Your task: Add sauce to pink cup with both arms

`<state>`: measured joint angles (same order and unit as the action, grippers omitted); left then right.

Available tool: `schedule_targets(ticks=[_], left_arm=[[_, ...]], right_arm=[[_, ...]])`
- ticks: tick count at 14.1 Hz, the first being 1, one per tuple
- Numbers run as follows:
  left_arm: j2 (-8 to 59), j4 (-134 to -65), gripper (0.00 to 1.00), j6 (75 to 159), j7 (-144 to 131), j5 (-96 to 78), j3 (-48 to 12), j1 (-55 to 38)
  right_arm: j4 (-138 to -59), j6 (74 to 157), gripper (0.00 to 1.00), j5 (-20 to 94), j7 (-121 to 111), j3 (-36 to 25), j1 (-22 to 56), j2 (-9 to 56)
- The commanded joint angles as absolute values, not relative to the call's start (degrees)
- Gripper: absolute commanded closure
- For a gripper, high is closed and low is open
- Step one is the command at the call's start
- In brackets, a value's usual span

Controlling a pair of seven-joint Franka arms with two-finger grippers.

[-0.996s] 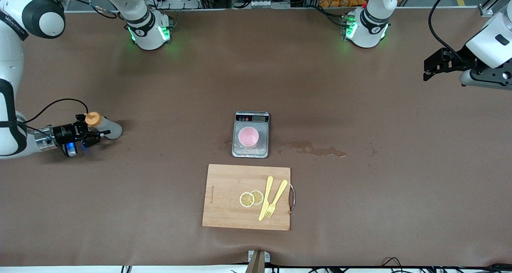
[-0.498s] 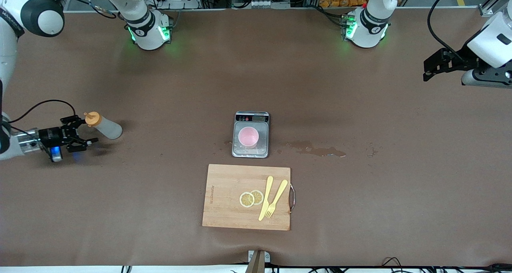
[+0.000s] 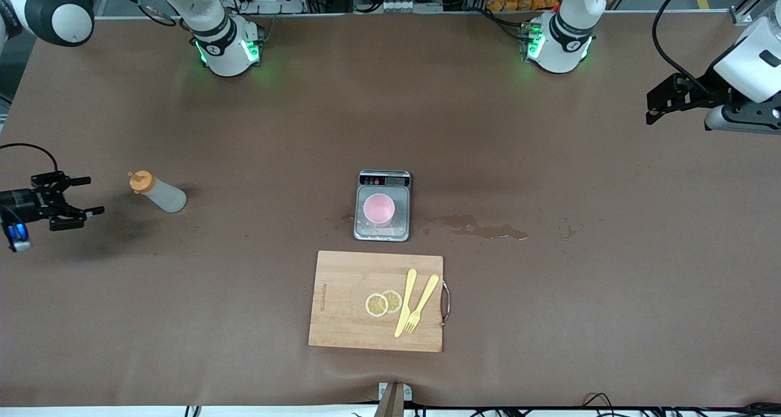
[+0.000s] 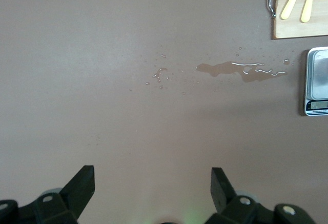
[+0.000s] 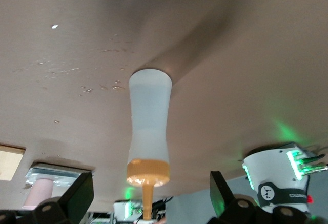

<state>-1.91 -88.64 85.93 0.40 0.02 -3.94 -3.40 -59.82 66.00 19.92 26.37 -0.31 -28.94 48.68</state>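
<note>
My right gripper [image 3: 76, 209] hangs over the bench [image 3: 244, 130] at the right arm's end, its jaws spread wide and holding nothing. The sauce [image 3: 156, 192] stands upright on the bench near it, free of any touch, orange cap up. From the front I see a clear gap between my jaws and the bottle; my right wrist view shows the sauce [image 5: 148, 142] framed between my two black fingers [image 5: 77, 196], well apart from both, with its nozzle pointing toward me.

The pink cup [image 3: 379, 209] sits on the plate of the grey scale [image 3: 383, 229] in the middle of the bench, well apart from the sauce. My right wrist view catches only a part of that cup [image 5: 40, 193], so I cannot judge what is in it from there.

My left gripper [image 3: 662, 102] waits over the left arm's end of the bench, jaws likewise spread and empty. Its wrist view gives what the front shows only faintly: a wet, glistening spill [image 4: 241, 70] on the bench beside the scale [image 4: 318, 80].

Nearer the front camera than the scale lies a wooden cutting board [image 3: 341, 325] carrying two lemon slices [image 3: 383, 303], a yellow knife [image 3: 405, 302] and a yellow fork [image 3: 422, 303].
</note>
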Motion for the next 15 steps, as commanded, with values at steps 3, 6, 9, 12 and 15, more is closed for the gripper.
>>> schedule_targets(ticks=[3,6,9,12,15], left_arm=[[-1.9,-88.0,0.0,86.2,-0.3,-0.3,-4.3,-2.9],[-1.9,-88.1,0.0,86.2,-0.3,-0.4,-4.4,-3.0],[-1.8,-88.2,0.0,86.1,-0.2,-0.4,-4.4,-2.9],[-1.8,-88.2,0.0,86.1,-0.2,-0.4,-4.4,-2.9],[-1.8,-88.2,0.0,86.1,-0.2,-0.4,-4.4,-2.9]], right_arm=[[-58.9,65.7,0.0,16.8,26.2,0.2,-24.1,40.4],[-58.9,65.6,0.0,16.8,26.1,0.2,-20.2,35.3],[-59.0,65.4,0.0,17.0,26.2,0.2,-16.8,30.9],[-59.0,65.7,0.0,16.6,26.4,0.1,-12.9,27.6],[-59.0,65.9,0.0,8.9,26.1,0.0,-6.8,24.6]])
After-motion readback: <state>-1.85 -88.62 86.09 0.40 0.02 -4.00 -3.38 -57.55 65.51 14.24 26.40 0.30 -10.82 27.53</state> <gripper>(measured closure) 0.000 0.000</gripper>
